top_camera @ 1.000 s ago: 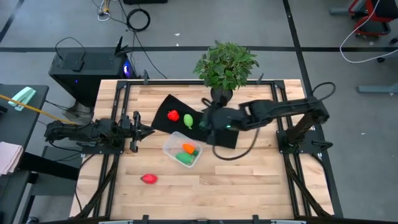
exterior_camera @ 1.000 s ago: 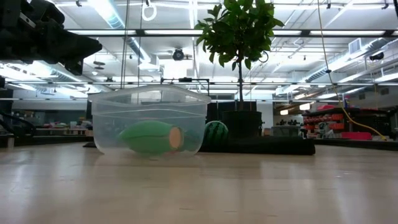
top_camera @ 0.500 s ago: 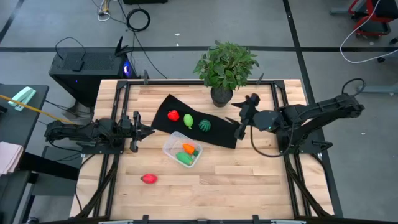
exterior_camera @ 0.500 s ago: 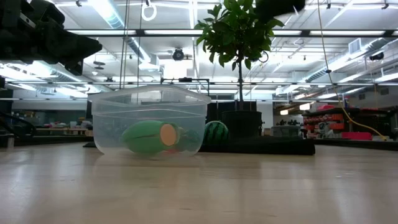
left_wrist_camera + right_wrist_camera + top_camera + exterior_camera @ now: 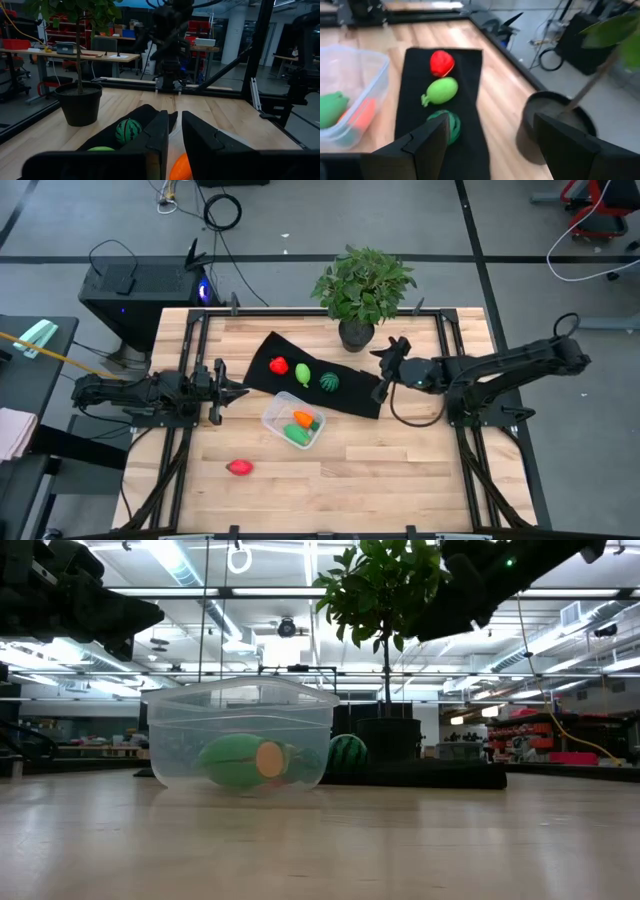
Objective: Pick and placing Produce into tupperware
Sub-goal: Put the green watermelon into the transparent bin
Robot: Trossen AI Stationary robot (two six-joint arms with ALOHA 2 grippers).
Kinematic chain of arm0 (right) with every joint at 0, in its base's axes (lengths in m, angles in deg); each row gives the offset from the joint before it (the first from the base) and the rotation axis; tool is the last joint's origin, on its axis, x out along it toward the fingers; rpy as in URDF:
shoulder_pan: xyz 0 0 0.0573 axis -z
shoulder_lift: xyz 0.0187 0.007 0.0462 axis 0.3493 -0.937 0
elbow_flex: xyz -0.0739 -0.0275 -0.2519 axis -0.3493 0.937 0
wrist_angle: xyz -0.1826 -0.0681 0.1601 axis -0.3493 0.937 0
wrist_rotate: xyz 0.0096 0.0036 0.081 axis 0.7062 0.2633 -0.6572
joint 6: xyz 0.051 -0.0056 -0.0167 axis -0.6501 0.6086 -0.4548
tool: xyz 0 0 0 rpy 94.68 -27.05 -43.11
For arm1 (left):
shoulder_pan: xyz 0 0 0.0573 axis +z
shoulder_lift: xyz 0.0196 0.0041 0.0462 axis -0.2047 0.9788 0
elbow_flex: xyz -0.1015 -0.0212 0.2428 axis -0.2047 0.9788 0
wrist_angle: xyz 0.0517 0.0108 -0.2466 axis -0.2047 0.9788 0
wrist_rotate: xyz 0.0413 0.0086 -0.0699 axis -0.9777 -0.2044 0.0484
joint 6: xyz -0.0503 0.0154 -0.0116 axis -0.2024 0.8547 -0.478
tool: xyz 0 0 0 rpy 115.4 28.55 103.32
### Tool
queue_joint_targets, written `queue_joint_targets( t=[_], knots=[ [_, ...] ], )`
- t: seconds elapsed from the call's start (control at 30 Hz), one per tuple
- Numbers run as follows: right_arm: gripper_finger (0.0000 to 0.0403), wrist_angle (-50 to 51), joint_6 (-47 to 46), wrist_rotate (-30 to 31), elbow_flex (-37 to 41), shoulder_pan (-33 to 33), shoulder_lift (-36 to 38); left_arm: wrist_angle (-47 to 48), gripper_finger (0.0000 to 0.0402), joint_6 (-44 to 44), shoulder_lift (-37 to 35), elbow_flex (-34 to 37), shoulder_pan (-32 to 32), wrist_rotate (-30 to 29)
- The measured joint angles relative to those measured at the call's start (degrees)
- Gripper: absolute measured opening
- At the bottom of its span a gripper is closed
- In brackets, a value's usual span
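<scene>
Right gripper point(image 5: 385, 370), fingers spread wide, empty: we advise centring them over the striped green piece point(image 5: 445, 126) just ahead before descending.

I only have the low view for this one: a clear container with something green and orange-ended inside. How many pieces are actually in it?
Observer: Two. The carrot and a green piece lie in the tupperware.
Operator: What is left outside?
Observer: The red piece, the light green piece and the striped piece are on the black mat. A second red piece lies on bare wood.
Operator: And the arms?
Observer: The right gripper is open near the mat's right end, holding nothing. The left gripper sits at the table's left side.
</scene>
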Motion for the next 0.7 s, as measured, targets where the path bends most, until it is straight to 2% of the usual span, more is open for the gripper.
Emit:
queue_joint_targets(
  t=[0.17, 0.27, 0.43, 0.53, 0.7],
  knots=[
    [0.0293, -1.3, 0.3, -2.2, 0.0, 1.3, -1.2, 0.0, 0.0055, 0.0, 0.0, 0.0, 0.0, 0.0],
    [0.0293, -4.4, -3.8, -3.7, 0.0, 1.9, -1.2, 0.0, 0.0056, 0.6, 0.0, 0.0, 0.0, 0.0],
    [0.0299, -6.6, -9.6, -14.6, -0.1, 4.4, -2.2, -0.3, 0.0061, 4.4, 0.0, 0.0, 0.0, 0.0],
    [0.032, -6.9, -9.7, -16.5, -0.1, 5.6, -4.8, -0.4, 0.006, 4.6, 0.0, 0.0, 0.0, 0.0],
    [0.0377, -6.9, -8.6, -18.8, -1.1, 7.7, -11.5, -0.4, 0.0053, 4.4, 0.0, 0.0, 0.0, 0.0]
  ],
)
